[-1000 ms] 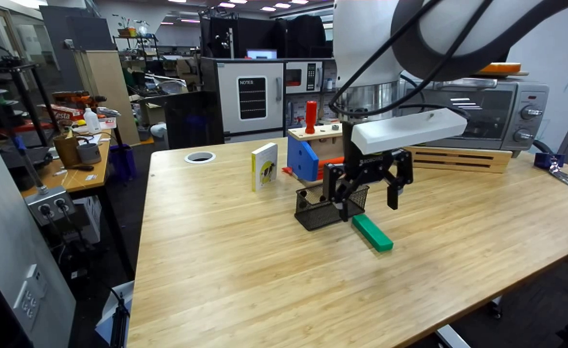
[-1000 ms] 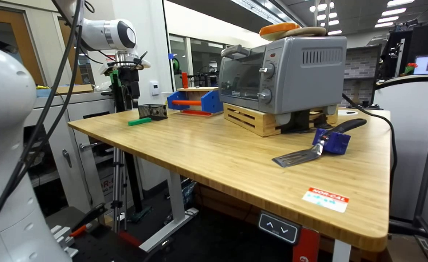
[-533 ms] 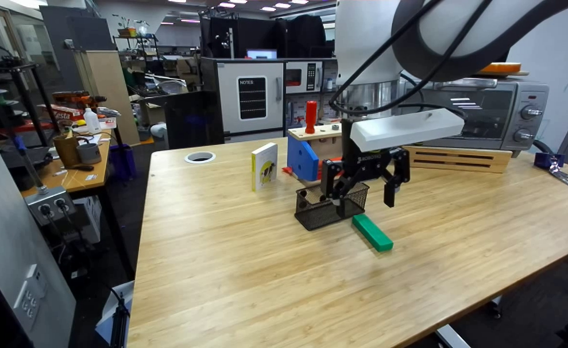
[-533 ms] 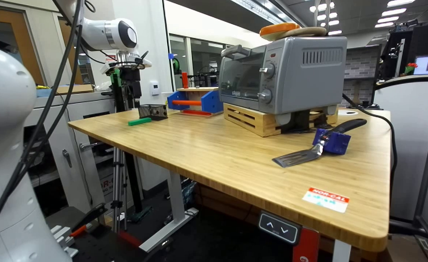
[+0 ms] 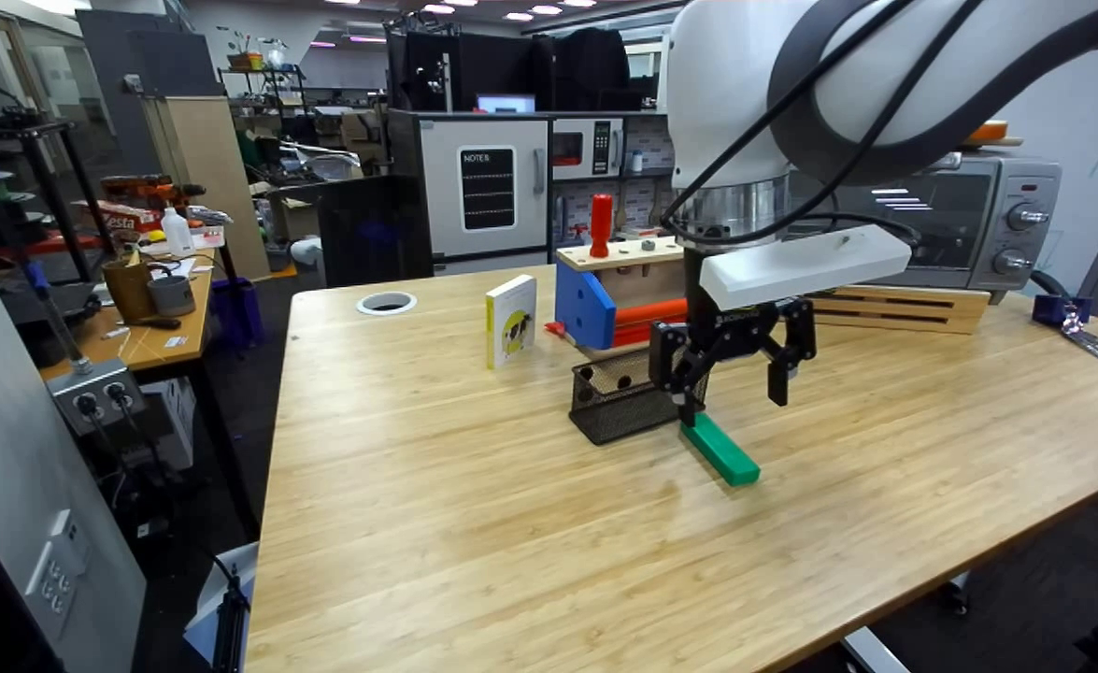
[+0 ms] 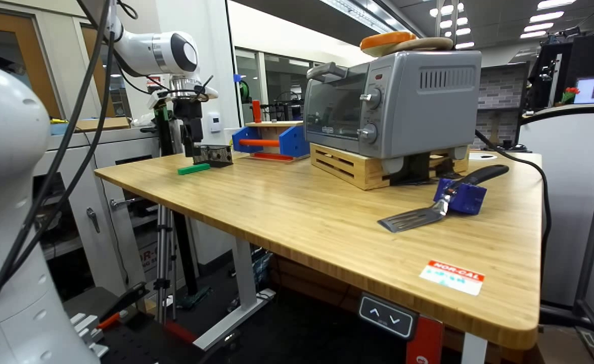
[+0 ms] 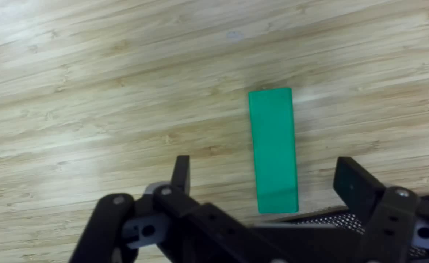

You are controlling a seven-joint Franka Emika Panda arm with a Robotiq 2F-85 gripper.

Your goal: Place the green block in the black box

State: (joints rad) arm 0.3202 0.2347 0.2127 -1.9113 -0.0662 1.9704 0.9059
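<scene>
The green block (image 5: 721,451) lies flat on the table in both exterior views (image 6: 193,169), one end close to the black box. The black box (image 5: 616,413) is a low, open-top mesh box behind it; it also shows in an exterior view (image 6: 218,155). My gripper (image 5: 733,402) is open and empty above the block's box-side end. In the wrist view, the block (image 7: 274,149) runs between the two open fingers (image 7: 263,160), apart from both. A corner of the mesh box (image 7: 340,220) shows there; the gripper hides most of it.
A blue, red and wooden structure (image 5: 588,304) stands behind the black box, with a small upright book (image 5: 511,321) beside it. A toaster oven (image 6: 393,101) sits on a wooden stand (image 6: 342,167). A spatula (image 6: 418,218) rests on a purple block (image 6: 471,198).
My gripper has shifted from over the box's near end toward the green block and come lower. It stays open. The block and box have not moved.
</scene>
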